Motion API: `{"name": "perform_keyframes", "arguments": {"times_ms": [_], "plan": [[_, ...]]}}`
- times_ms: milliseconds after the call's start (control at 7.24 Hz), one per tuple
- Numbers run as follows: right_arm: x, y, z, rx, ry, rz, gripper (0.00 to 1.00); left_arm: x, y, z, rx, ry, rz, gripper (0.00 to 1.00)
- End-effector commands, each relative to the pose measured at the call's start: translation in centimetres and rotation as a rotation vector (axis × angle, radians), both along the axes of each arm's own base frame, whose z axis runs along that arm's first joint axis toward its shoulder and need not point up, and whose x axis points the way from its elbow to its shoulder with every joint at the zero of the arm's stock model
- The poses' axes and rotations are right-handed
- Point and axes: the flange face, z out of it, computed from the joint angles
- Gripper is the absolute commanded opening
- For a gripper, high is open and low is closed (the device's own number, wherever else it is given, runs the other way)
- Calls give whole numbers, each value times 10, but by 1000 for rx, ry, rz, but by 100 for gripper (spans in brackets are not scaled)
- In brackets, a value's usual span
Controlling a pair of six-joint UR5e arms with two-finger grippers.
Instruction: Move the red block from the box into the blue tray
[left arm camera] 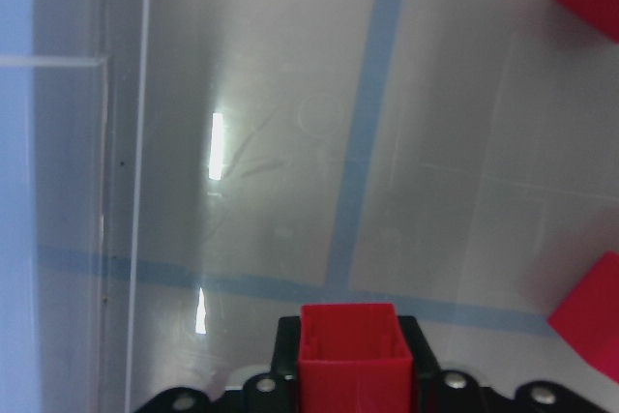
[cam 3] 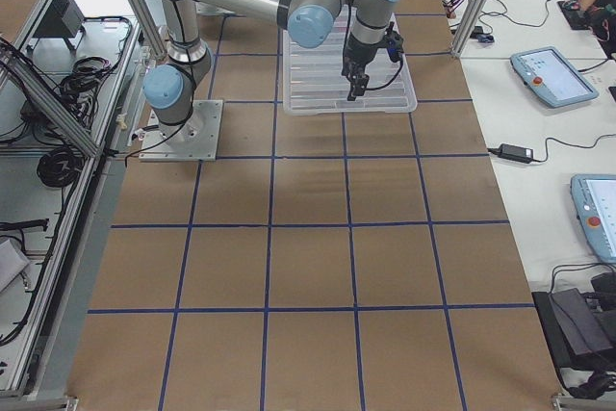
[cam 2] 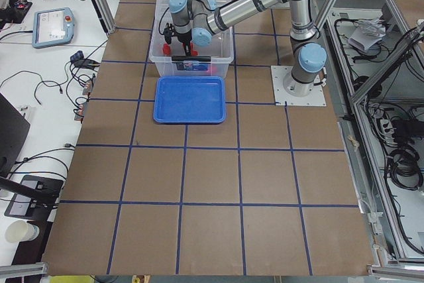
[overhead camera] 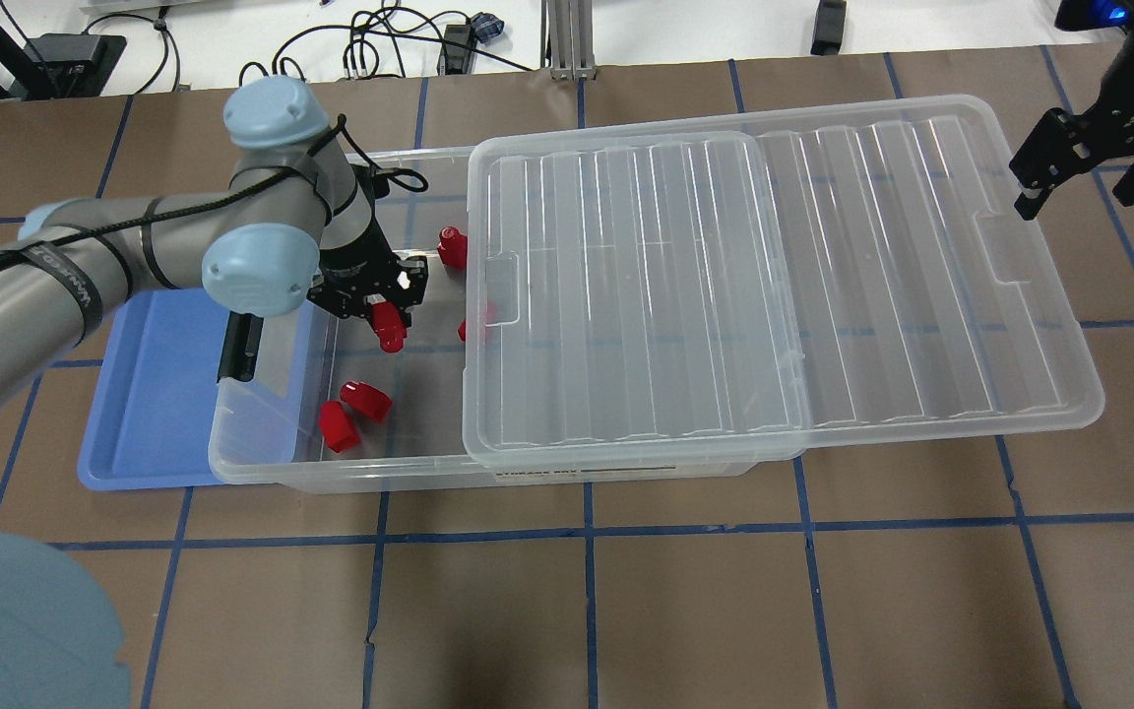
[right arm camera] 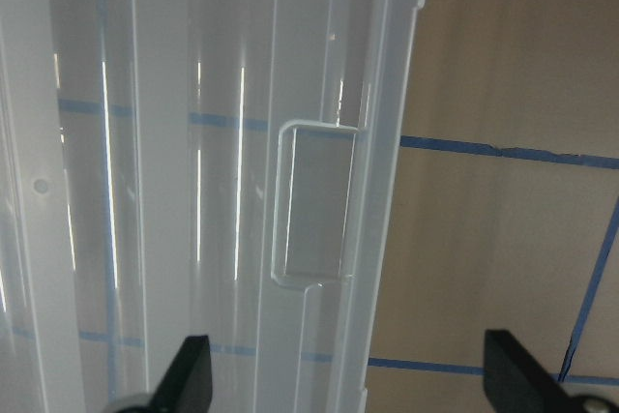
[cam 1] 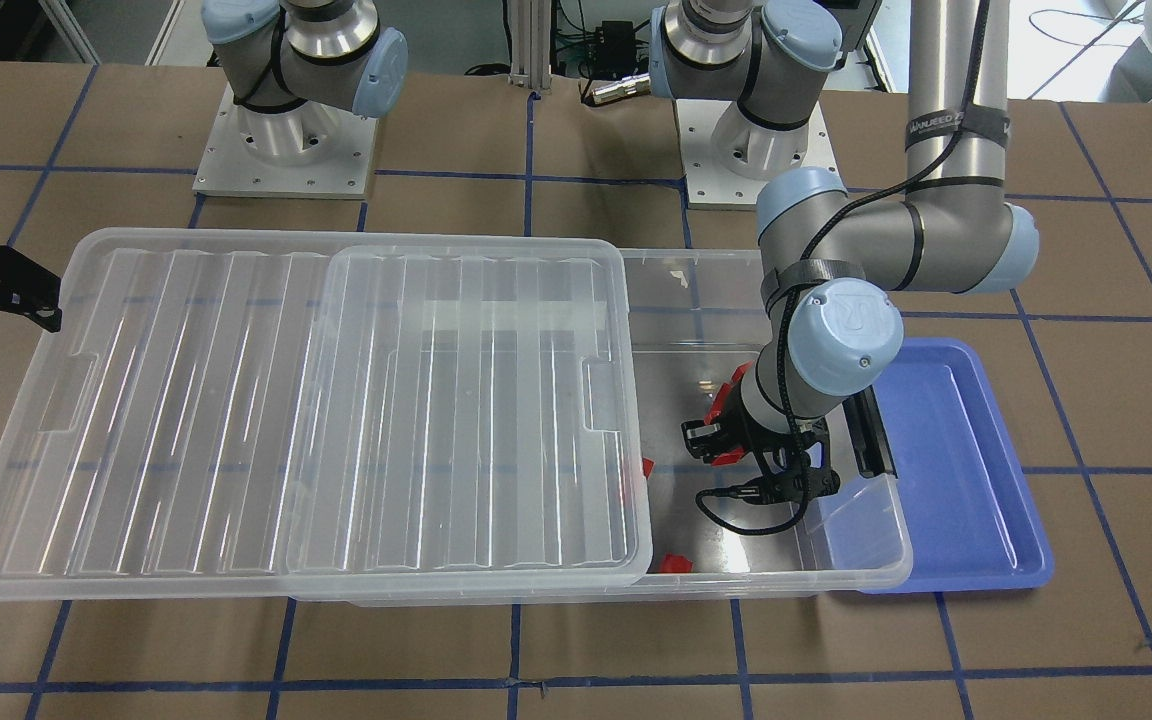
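My left gripper (overhead camera: 388, 317) is shut on a red block (overhead camera: 389, 333) and holds it over the uncovered end of the clear box (overhead camera: 262, 463). The left wrist view shows the block (left arm camera: 348, 360) between the jaws, above the box floor. In the front view the gripper (cam 1: 726, 445) and the held block (cam 1: 734, 457) are inside the box outline. The blue tray (overhead camera: 149, 394) lies just beyond the box's latch end, partly under it, and also shows in the front view (cam 1: 946, 470). My right gripper (overhead camera: 1079, 172) is open and empty, past the lid's far end.
The ribbed clear lid (overhead camera: 724, 276) is slid sideways and covers most of the box. Other red blocks lie in the box: a pair (overhead camera: 343, 414), one (overhead camera: 451, 246) and one (overhead camera: 478, 320) under the lid's edge. A black latch bar (overhead camera: 237, 350) sits on the box end.
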Motion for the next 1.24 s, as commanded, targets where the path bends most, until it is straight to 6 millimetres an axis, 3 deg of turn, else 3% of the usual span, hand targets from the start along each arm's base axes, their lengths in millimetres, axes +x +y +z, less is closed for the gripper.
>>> {"name": "perform_keyframes", "arguments": {"times_ms": [0, 138, 276, 414, 553, 829, 1105], "plan": [[-1, 0, 2, -3, 4, -1, 100, 1, -8, 73, 55, 53, 17, 12], [0, 0, -3, 6, -1, 0, 100, 6, -8, 108, 39, 49, 13, 12], [0, 1, -2, 6, -3, 0, 100, 32, -10, 132, 67, 56, 51, 12], [0, 2, 0, 2, 1, -1, 100, 76, -13, 146, 102, 79, 91, 12], [-1, 1, -4, 11, 8, 0, 100, 125, -16, 143, 93, 114, 56, 12], [-1, 2, -6, 19, 7, 0, 100, 224, -18, 115, 94, 174, -35, 12], [-1, 1, -4, 6, 12, 0, 100, 274, -20, 70, 74, 225, -187, 12]]}}
